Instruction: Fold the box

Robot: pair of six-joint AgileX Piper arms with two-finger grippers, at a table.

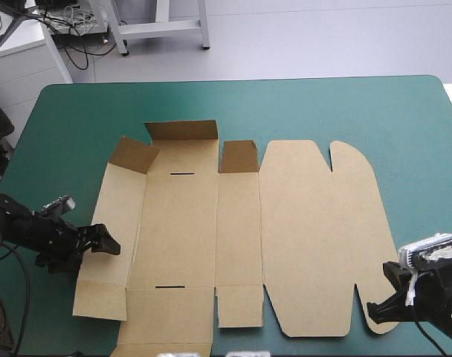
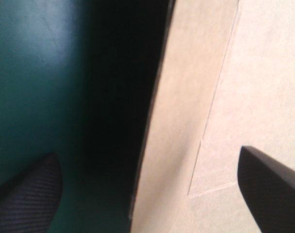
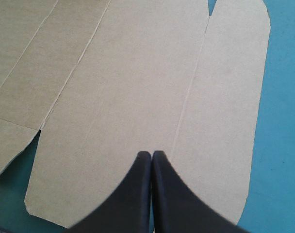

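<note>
On the teal-green tabletop (image 1: 323,104) the brown box (image 1: 308,230) lay mostly flat at the middle. The left hand (image 1: 107,242), released, straddled its left edge, likely to raise that wall. The right hand (image 3: 152,154), clenched empty, hung over its near-right end.

High view: the camera sits above and behind the robot, well back, facing forward and down. The bench (image 1: 70,111) fills most of the picture, its far edge near the top, and nearly the whole brown box (image 1: 241,230) sheet lies inside it.

Left wrist view: looks along the left jaws from very close over the sheet's left edge, with board on one side and the teal-green cover (image 2: 36,73) on the other.

Right wrist view: farther off, looking from the sheet's near right corner across its rounded end toward the bench's far edge.

Each wrist view repeats a part of the sheet that the high view shows nearly whole.
</note>
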